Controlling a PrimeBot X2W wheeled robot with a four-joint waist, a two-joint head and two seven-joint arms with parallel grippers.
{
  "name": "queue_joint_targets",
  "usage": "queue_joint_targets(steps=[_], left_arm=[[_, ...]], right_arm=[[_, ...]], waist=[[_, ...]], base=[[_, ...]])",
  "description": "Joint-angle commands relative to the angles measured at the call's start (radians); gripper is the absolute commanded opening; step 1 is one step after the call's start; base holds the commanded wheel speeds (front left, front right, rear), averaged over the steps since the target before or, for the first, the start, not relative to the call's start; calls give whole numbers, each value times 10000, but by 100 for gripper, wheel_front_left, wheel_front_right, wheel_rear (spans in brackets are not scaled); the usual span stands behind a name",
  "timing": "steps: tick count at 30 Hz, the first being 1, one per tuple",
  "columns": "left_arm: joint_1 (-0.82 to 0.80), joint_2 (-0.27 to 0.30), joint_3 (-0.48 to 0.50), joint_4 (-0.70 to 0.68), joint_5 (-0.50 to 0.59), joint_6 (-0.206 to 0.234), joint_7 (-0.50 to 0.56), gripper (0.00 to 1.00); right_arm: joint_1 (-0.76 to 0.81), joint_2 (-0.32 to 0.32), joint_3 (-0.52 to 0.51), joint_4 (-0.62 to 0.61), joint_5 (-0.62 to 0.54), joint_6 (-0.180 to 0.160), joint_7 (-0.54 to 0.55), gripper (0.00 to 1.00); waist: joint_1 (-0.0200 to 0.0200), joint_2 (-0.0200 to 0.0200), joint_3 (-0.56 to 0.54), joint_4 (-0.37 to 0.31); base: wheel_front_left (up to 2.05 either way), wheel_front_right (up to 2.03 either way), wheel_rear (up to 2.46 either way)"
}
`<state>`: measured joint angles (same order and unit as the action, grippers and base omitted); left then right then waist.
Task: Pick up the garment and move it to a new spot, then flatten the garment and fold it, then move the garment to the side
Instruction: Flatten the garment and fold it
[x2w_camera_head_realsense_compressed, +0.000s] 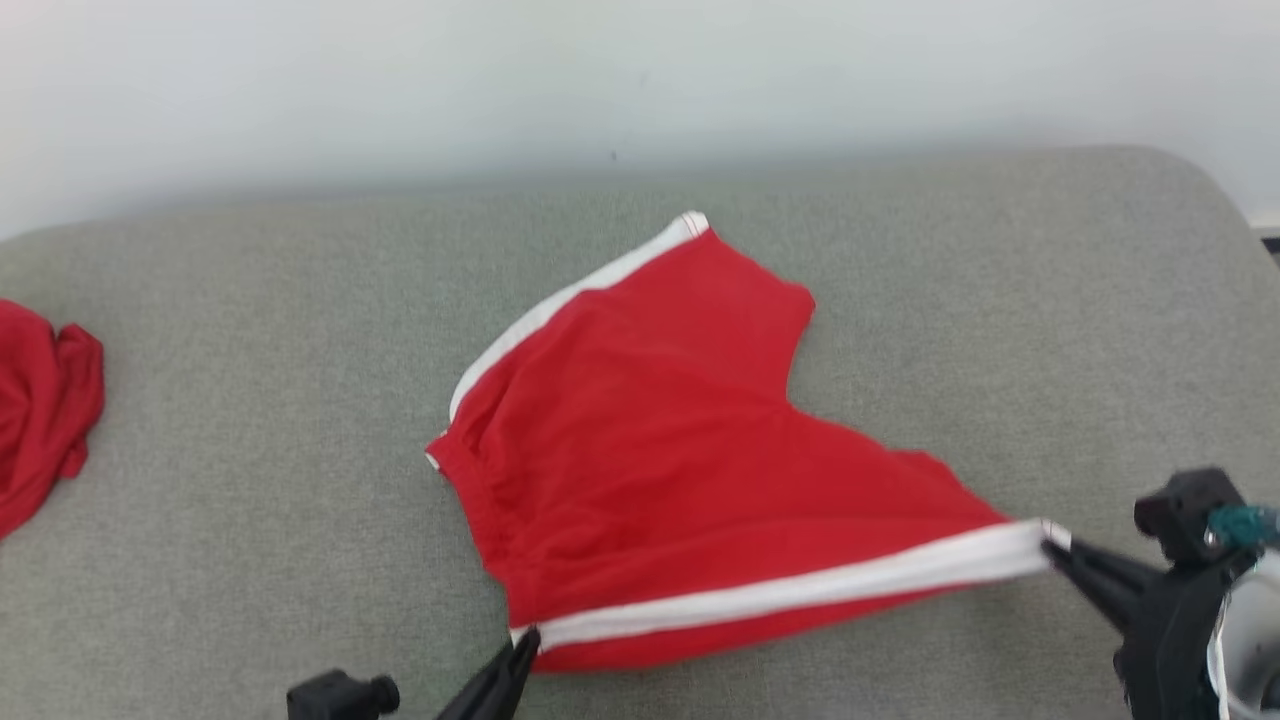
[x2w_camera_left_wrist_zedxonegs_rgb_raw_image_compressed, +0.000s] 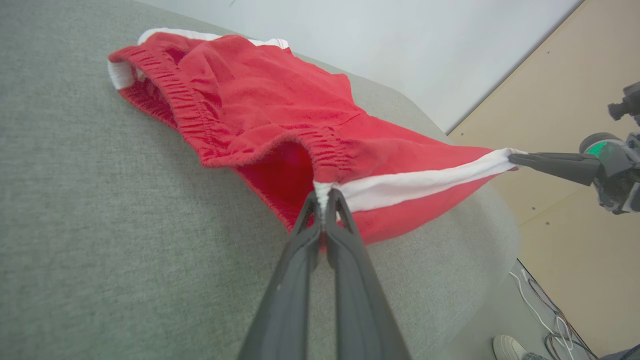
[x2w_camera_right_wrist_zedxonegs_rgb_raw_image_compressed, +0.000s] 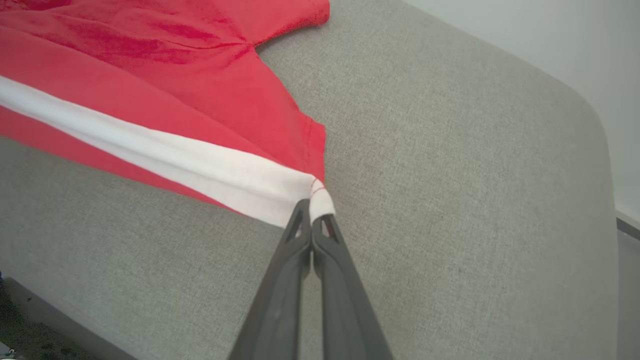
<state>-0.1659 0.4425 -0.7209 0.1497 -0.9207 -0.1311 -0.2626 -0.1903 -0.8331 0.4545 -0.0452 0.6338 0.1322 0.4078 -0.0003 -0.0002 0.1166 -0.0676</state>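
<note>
Head view alone takes in a second crumpled red cloth (x2w_camera_head_realsense_compressed: 40, 400) at the counter's (x2w_camera_head_realsense_compressed: 250, 400) left end; the red shorts (x2w_camera_head_realsense_compressed: 650, 430) lie mid-counter. Left wrist view adds their gathered, ribbed elastic waistband (x2w_camera_left_wrist_zedxonegs_rgb_raw_image_compressed: 175, 110) and, past the counter's corner, a pale shoe (x2w_camera_left_wrist_zedxonegs_rgb_raw_image_compressed: 507, 346). Left claw (x2w_camera_head_realsense_compressed: 527, 640) is pressed together on the waist end of the white side stripe (x2w_camera_head_realsense_compressed: 800, 590), right claw (x2w_camera_head_realsense_compressed: 1050, 547) pinches its hem end, and the stripe runs taut above the counter's grey woven cover
</note>
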Motion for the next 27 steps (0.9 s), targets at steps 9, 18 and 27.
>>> queue_joint_targets(steps=[9,18,27], left_arm=[[903,221,-426,488,-336,9,-32,0],[1447,524,-796,471,-554,12,121,0],[1113,282,-384,121,-506,69,16,0]], right_arm=[[2701,882,-1077,-467,616,-23,1055,0],[4036,1296,-2274,-1263,760,-23,2530,0],[3125,1518,-2915,-1993,-227,-23,1805,0]], waist=[[3,2,-786,-113],[3,2,-871,-224],[3,2,-656,90]], base=[[0,0,0],[0,0,0],[0,0,0]])
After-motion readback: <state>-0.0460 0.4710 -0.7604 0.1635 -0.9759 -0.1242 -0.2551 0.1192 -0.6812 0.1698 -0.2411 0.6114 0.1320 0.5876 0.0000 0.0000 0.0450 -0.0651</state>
